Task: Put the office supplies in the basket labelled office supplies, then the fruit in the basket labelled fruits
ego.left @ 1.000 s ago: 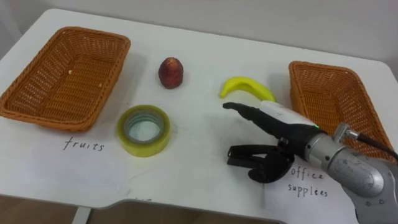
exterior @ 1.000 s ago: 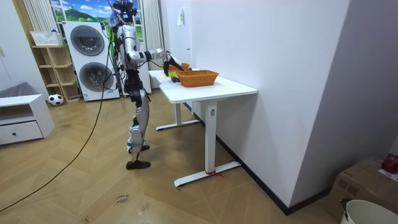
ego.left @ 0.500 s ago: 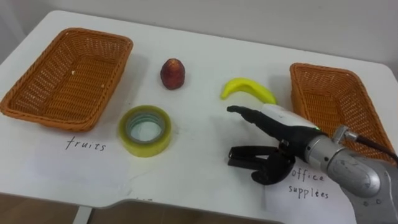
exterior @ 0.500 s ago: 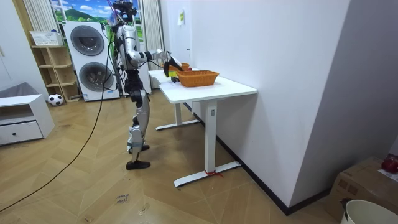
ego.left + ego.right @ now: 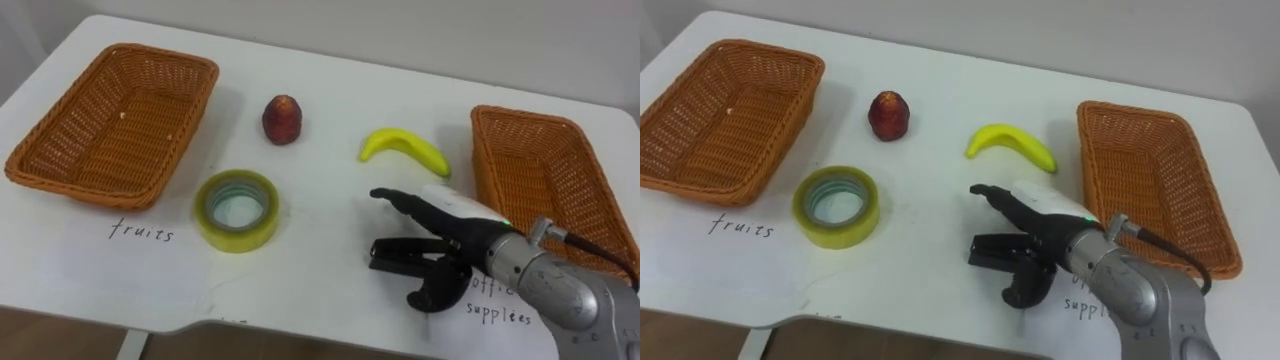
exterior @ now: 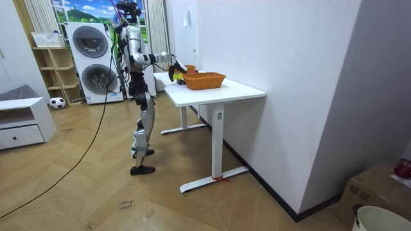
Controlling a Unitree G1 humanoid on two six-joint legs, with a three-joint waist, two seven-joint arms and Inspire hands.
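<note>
**Fruit and tape lie loose on the desk, right hand empty**

Tape roll (image 5: 236, 238) is the marker for everything else: a yellow-green ring lying flat on the white desk (image 5: 330, 90), close to the robot's edge. Both wicker baskets hold none of the fruit or supplies.

The left basket (image 5: 110, 120) sits to the left of the tape roll and a little farther from the robot, near it but apart. A handwritten label (image 5: 140, 233) lies on the desk just left of the roll, in front of that basket. Beyond the tape roll, slightly to its right, a red fruit (image 5: 283, 119) stands on bare desk, apart from the roll. The banana (image 5: 405, 149) lies farther right of the tape roll and also beyond it, with its curve arching away from the robot. The right basket (image 5: 540, 175) is the thing farthest right of the roll, just past the banana.

The right hand (image 5: 462, 238) hangs low over the desk to the right of the tape roll, well apart from it and nearer the robot than the banana. Its forefinger is stretched out toward the roll's side, a black stapler lies on the desk below it, and the thumb curls below the stapler. It holds nothing. A sheet of paper (image 5: 495, 310) with handwriting lies under the wrist.

In the room view the robot stands upright at the long side of the desk, one arm reaching over it, with washing machines (image 6: 90, 42) behind.
</note>
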